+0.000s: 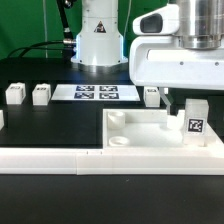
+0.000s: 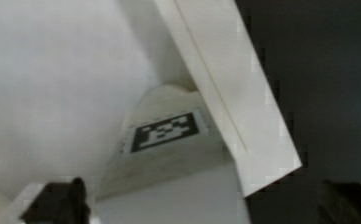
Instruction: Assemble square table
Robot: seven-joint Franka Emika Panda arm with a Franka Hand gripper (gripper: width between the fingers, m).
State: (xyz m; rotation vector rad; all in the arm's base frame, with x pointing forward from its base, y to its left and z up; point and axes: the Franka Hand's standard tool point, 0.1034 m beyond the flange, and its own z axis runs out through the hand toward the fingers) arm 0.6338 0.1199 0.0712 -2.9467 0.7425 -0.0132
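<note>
Only exterior view shows loose legs (image 1: 40, 94); wrist view, tagged leg (image 2: 164, 135).

White top (image 1: 146, 135), white legs (image 1: 41, 94) w/ blk-wht tags, black table (image 1: 50, 122)

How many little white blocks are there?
4. In the exterior view, two blocks sit left of the marker board, one block right of it, one tagged block stands in the tray. The arm may hide more.
</note>
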